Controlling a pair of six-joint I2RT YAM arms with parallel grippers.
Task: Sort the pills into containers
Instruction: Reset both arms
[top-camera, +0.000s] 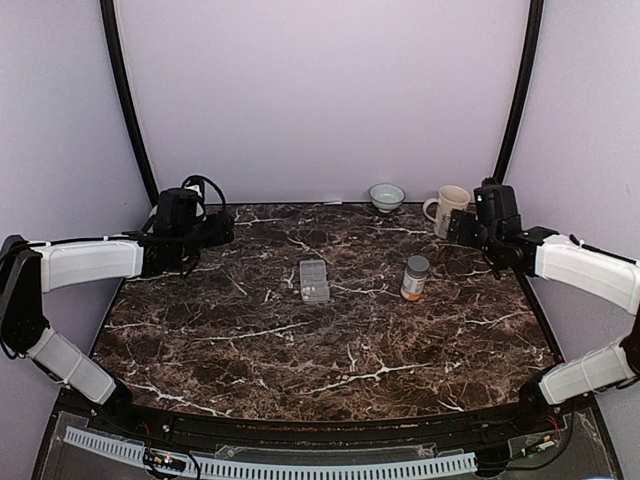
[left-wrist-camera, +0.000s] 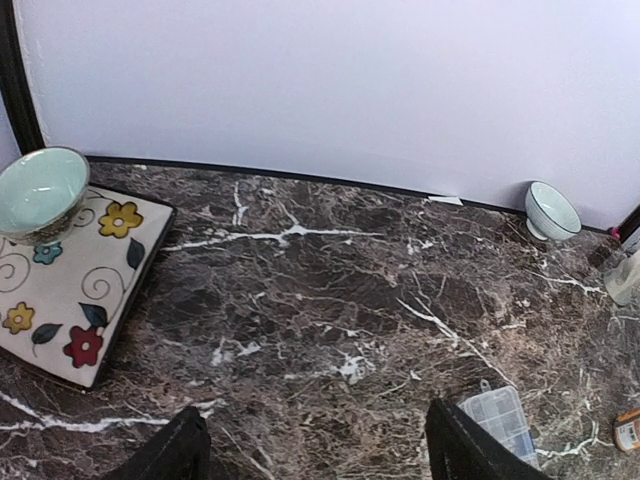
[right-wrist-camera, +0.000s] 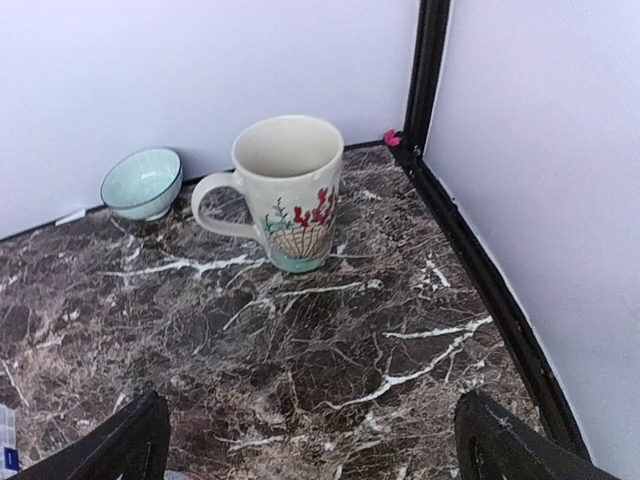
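Left claw (top-camera: 220, 228) is released, its dark fingers (left-wrist-camera: 185, 450) spread wide around nothing, over the far left corner of the counter (top-camera: 250, 350). Right claw (top-camera: 458, 226) is equally slack and empty near the far right corner, facing a cream mug (right-wrist-camera: 285, 190). A clear organizer box (top-camera: 314, 281) of small compartments lies flat near the middle of the counter, well apart from both claws. A grey-capped bottle (top-camera: 415, 278) stands upright beside it, towards the right edge. Some pale pills can be seen in the box's near compartments; more may be inside the bottle.

Likely risks: the box is light, smooth plastic on polished, marble-veined stone, so a push could slide it rather than lift its lid. The tall, narrow bottle could topple and roll if nudged off centre. Tiny pale pills, once spilled, could scatter and get lost against the white veins.

The mug is glazed and rounded, painted with red flowers. A small ribbed pale-green bowl (right-wrist-camera: 142, 183) sits at the far edge. A square flowered plate (left-wrist-camera: 110, 290) carrying another green bowl (left-wrist-camera: 40, 190) fills the far left corner.
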